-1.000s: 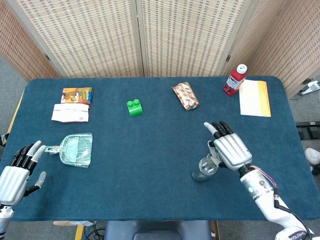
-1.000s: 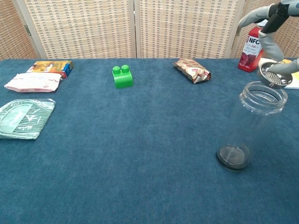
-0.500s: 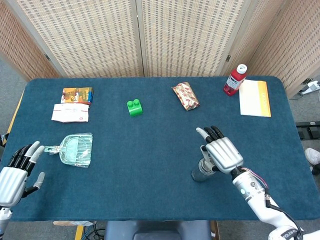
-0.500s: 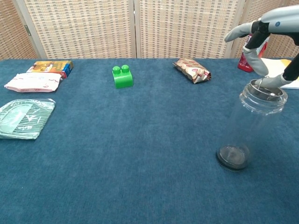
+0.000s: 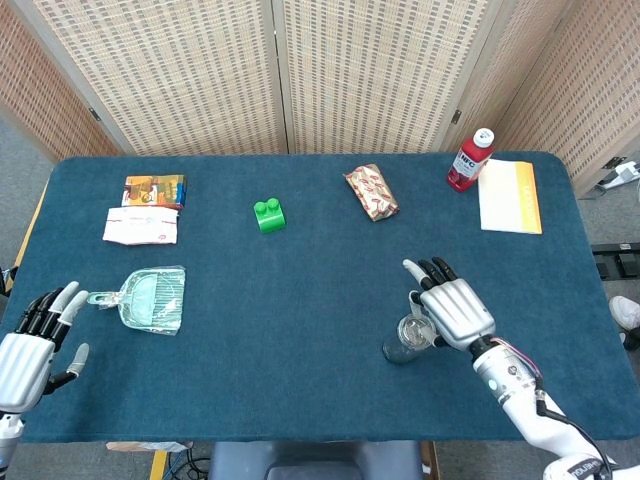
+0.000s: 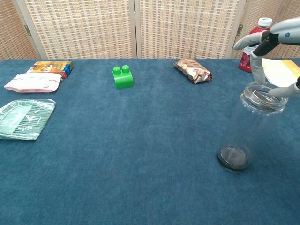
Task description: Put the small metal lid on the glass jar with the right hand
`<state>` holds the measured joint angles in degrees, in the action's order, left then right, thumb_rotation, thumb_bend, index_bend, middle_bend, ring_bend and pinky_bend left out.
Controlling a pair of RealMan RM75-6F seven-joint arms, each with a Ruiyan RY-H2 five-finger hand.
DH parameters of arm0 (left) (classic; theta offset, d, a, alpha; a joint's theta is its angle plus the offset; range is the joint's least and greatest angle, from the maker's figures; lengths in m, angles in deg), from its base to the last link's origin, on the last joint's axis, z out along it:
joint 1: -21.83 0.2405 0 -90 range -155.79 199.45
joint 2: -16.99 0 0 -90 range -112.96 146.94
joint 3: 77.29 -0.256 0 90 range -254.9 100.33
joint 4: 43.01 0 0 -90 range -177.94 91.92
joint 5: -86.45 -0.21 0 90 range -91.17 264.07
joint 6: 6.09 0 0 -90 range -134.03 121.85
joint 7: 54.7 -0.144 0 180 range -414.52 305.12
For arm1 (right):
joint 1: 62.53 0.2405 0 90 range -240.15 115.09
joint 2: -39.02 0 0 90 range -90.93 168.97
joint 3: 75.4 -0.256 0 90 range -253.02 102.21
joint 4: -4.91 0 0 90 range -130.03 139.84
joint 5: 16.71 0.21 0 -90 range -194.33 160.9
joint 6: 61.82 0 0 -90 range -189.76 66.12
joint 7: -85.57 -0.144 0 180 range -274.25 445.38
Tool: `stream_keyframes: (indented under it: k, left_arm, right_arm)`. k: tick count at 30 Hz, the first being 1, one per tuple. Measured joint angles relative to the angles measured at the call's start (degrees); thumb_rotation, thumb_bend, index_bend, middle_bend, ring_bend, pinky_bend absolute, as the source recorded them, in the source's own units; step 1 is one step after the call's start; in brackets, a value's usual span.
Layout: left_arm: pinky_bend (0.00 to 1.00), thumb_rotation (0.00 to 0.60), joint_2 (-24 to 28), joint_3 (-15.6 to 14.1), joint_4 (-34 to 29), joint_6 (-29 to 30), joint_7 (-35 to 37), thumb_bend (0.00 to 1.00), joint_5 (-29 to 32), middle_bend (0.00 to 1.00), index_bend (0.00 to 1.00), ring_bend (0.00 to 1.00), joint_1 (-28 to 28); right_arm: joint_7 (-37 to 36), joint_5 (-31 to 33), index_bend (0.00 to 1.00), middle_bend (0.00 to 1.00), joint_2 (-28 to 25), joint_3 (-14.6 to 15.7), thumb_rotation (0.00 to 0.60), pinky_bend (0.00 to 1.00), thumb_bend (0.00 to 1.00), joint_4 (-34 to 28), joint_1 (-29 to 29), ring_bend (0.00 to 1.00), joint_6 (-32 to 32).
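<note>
The red plastic bottle with a white cap has white letters on its label that look like "NFC", and it stands far behind the tall clear glass jar, at the back right of the blue cloth surface. The jar stands upright and looks empty apart from what sits at its open top. The small round metal lid lies in the mouth of the jar, a bit tilted. The right hand is just above and to the right of the jar's top, with its fingers spread apart; whether a fingertip touches the lid is hard to tell. A flat cream and orange booklet lies beside the red bottle. A shiny brown snack packet lies behind the jar, and a green toy brick sits behind and left of it. Far left of the jar are a colourful little box, a white and pink packet and a pale green see-through dustpan. The left hand rests far left of the jar, fingers apart and holding nothing.
</note>
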<state>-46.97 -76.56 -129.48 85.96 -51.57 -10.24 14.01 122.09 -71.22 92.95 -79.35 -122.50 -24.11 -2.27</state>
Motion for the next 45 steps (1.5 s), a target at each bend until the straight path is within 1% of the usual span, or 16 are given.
stream_keyframes:
  k: [4,10,13,18,22,27,31,35,39,45]
  left_arm:
    - [0.07,0.600,0.1,0.0,0.1,0.0,0.2,0.42,0.0,0.00,0.00,0.00,0.0]
    - [0.07,0.600,0.0,0.1,0.1,-0.1,0.1,0.42,0.1,0.00,0.00,0.00,0.0]
    - [0.07,0.600,-0.1,0.1,0.2,-0.3,-0.1,0.42,0.2,0.00,0.00,0.00,-0.1]
    - [0.07,0.600,-0.3,0.2,0.2,-0.6,-0.6,0.42,0.4,0.00,0.00,0.00,-0.2]
    - [0.07,0.600,-0.4,0.2,0.3,-0.7,-0.8,0.42,0.4,0.00,0.00,0.00,-0.2]
    - [0.07,0.600,-0.5,0.3,0.3,-0.8,-1.0,0.42,0.5,0.00,0.00,0.00,-0.3]
    - [0.07,0.600,-0.6,0.3,0.3,-0.9,-1.2,0.42,0.6,0.00,0.00,0.00,-0.3]
    - [0.07,0.600,-0.7,0.3,0.4,-1.1,-1.3,0.42,0.7,0.00,0.00,0.00,-0.4]
    - [0.07,0.600,-0.8,0.2,0.3,-1.4,-1.6,0.42,0.7,0.00,0.00,0.00,-0.5]
    - [0.07,0.600,-0.8,0.3,0.3,-1.4,-1.6,0.42,0.8,0.00,0.00,0.00,-0.5]
  right_arm:
    - [-0.1,0.9,0.36,0.00,-0.4,-0.2,0.600,0.00,0.30,-0.7,0.7,0.00,0.0]
    - [-3.1,-0.2,0.35,0.00,-2.3,-0.7,0.600,0.00,0.30,-2.2,0.4,0.00,0.2]
    - [-5.8,-2.0,0.34,0.00,-4.0,-0.8,0.600,0.00,0.30,-3.0,-0.2,0.00,-0.2]
    - [-9.8,-6.8,0.34,0.00,-6.5,-0.5,0.600,0.00,0.30,-3.8,-1.9,0.00,-0.7]
    - [-11.6,-10.4,0.34,0.00,-8.1,0.4,0.600,0.00,0.30,-4.5,-3.1,0.00,-1.5]
    - [-11.4,-14.5,0.34,0.00,-9.4,2.7,0.600,0.00,0.30,-5.3,-5.3,0.00,-1.8]
    - [-11.0,-17.3,0.34,0.00,-10.1,3.9,0.600,0.00,0.30,-5.8,-7.0,0.00,-1.2]
    - [-12.1,-20.7,0.34,0.00,-10.9,4.8,0.600,0.00,0.30,-6.0,-8.8,0.00,-0.3]
    - [-13.7,-22.4,0.34,0.00,-11.3,5.4,0.600,0.00,0.30,-5.2,-10.1,0.00,-0.2]
    - [-15.1,-23.0,0.34,0.00,-11.1,5.6,0.600,0.00,0.30,-3.6,-10.7,0.00,-1.0]
